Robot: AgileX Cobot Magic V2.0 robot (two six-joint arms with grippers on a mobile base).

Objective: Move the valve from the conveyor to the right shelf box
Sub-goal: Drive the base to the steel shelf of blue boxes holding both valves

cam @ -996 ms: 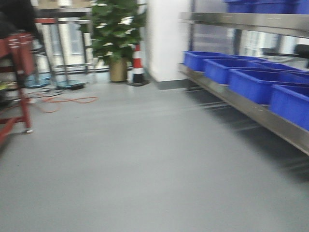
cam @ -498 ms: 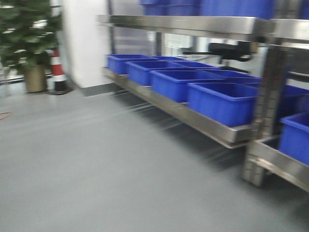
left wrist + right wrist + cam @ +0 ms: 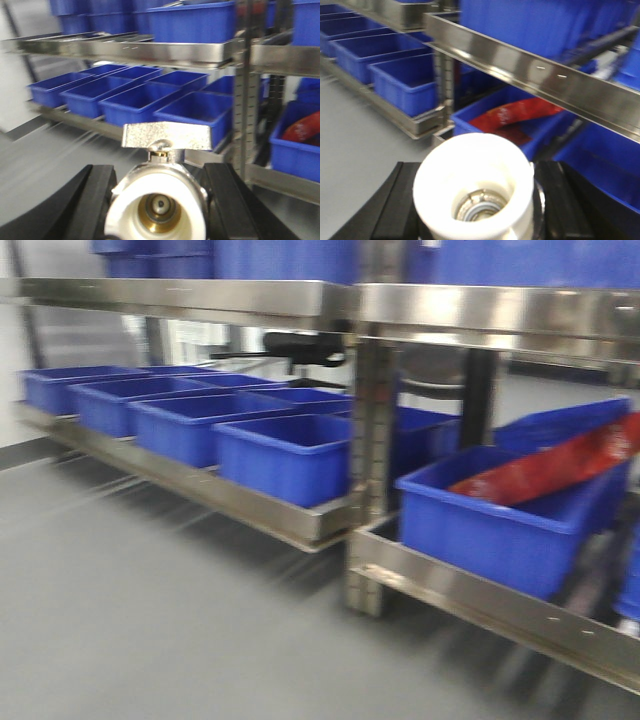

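In the left wrist view a silvery valve (image 3: 156, 197) with a white end cap faces the camera, its flat metal lever (image 3: 167, 136) on top. My left gripper (image 3: 161, 212) is shut on it, black fingers (image 3: 97, 200) pressed against both sides. A second valve (image 3: 472, 182), white cap up, is gripped the same way by my right gripper (image 3: 479, 212). The stainless shelf (image 3: 470, 598) with blue boxes (image 3: 285, 458) fills the front view. The conveyor is out of view. Neither gripper shows in the front view.
One blue box (image 3: 500, 530) on the lower right rail holds a red bag (image 3: 560, 472). An upright steel post (image 3: 368, 470) divides the shelf bays. An upper steel rail (image 3: 440, 310) carries more blue boxes. Grey floor (image 3: 150, 620) lies in front.
The front view has swung to the right. The plant, cone and white wall have left the view, and the shelf with its blue boxes and the red bag now fills it.
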